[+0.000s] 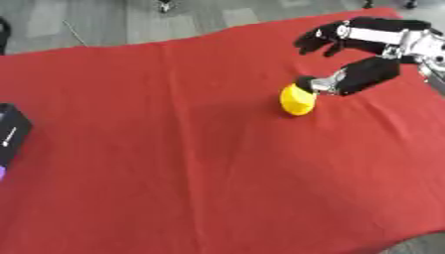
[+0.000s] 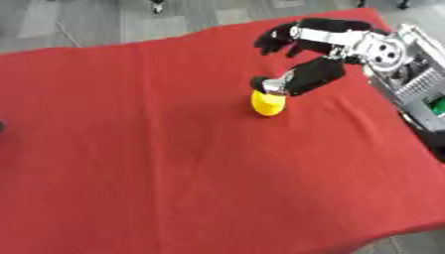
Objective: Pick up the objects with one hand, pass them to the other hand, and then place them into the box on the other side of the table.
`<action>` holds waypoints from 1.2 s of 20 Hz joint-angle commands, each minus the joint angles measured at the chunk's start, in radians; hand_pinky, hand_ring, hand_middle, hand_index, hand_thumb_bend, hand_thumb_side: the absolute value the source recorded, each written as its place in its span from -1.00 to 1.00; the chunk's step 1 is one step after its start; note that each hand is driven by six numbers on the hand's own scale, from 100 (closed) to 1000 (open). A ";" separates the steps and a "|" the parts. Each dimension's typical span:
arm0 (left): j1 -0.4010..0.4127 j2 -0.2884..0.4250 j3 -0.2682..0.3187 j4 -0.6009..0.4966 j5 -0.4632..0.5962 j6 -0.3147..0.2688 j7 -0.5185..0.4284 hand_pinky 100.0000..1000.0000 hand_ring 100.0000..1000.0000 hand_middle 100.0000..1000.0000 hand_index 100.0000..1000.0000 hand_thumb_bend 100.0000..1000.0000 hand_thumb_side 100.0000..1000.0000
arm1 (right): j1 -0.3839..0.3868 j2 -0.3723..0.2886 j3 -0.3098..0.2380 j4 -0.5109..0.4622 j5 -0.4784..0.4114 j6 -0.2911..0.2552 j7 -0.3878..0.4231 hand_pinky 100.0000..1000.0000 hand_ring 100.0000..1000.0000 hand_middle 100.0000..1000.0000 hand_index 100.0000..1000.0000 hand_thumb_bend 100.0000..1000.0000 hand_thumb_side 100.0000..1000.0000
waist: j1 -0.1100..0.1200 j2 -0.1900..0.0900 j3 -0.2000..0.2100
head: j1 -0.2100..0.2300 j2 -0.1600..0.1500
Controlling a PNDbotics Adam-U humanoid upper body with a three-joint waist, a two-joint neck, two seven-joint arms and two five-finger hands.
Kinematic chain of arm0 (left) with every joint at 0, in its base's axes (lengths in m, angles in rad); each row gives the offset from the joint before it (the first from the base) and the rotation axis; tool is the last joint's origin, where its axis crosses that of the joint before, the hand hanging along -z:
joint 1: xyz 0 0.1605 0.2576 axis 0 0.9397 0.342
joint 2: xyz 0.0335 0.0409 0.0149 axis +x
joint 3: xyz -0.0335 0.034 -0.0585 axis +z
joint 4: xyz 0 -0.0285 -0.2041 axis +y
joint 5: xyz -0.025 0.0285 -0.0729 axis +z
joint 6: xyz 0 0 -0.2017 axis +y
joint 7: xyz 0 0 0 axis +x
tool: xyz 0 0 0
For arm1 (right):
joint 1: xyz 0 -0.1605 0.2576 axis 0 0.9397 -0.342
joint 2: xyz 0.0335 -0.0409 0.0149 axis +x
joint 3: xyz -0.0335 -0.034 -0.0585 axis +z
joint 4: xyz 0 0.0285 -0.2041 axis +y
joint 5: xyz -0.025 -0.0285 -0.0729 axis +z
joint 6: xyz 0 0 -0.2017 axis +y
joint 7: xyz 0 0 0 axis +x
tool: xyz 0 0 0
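Early stage, nothing passed or boxed yet. Right hand (image 1: 365,54) comes in from the upper right, fingers spread wide and curved above, thumb (image 1: 361,75) down with its tip above the yellow object (image 1: 297,100). Not holding it; the object sits on the red tablecloth (image 1: 174,149), right of centre and toward the far side. Grasp looks about to start. Left to do: lift, hand over to the left hand, drop in the box. Left hand not in view. Dark box (image 1: 10,131) at the left edge, well apart from the object, only partly visible. Open cloth between them, nothing in the way.
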 commanded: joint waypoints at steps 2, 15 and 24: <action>-0.018 0.022 0.013 -0.020 -0.001 0.005 0.002 0.61 0.49 0.50 0.50 -0.88 -0.04 | -0.007 -0.039 -0.017 0.011 0.023 -0.012 0.022 0.72 0.82 0.64 0.82 -0.38 -0.34 | -0.014 0.004 0.005 | -0.005 -0.012; -0.025 0.013 0.019 -0.030 0.005 0.012 0.006 0.61 0.48 0.50 0.49 -0.88 -0.02 | -0.009 -0.017 -0.008 0.076 0.121 -0.035 0.005 0.73 0.80 0.64 0.82 -0.28 -0.39 | -0.007 0.029 0.021 | -0.023 -0.043; -0.031 0.011 0.026 -0.035 0.013 0.019 0.012 0.61 0.49 0.49 0.48 -0.88 -0.02 | 0.008 -0.018 -0.010 0.110 0.160 -0.048 -0.031 0.73 0.78 0.62 0.81 -0.28 -0.40 | 0.003 0.060 0.036 | -0.030 -0.065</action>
